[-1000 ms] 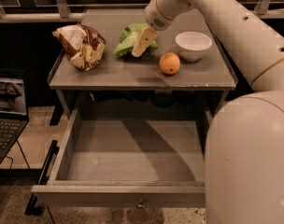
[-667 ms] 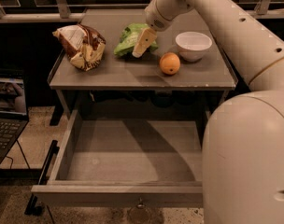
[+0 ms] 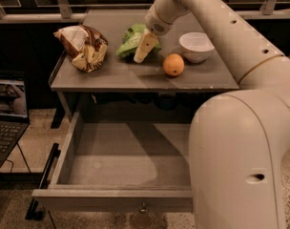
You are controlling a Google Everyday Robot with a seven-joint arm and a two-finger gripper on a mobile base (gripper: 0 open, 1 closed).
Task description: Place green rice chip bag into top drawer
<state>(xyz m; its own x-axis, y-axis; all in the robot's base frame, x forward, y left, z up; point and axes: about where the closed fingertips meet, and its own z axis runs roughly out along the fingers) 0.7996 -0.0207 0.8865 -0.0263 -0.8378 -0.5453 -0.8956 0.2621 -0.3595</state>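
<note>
The green rice chip bag [image 3: 130, 39] lies on the grey table top, left of centre, light green and wrinkled. My gripper [image 3: 145, 47] reaches down from the upper right and sits at the bag's right front edge, touching or just over it. The top drawer [image 3: 121, 161] is pulled wide open below the table top, with a bare flat grey bottom and a small metal pull [image 3: 144, 208] at its front. My arm's large cream link covers the drawer's right part.
A brown-and-white snack bag [image 3: 83, 46] lies at the table's left. An orange [image 3: 173, 64] and a white bowl [image 3: 196, 46] sit right of the gripper. A laptop [image 3: 6, 113] stands raised above the floor at the left. A railing runs behind the table.
The gripper stays at the green bag. The big arm link in the foreground has shifted slightly left, covering more of the drawer's right side.
</note>
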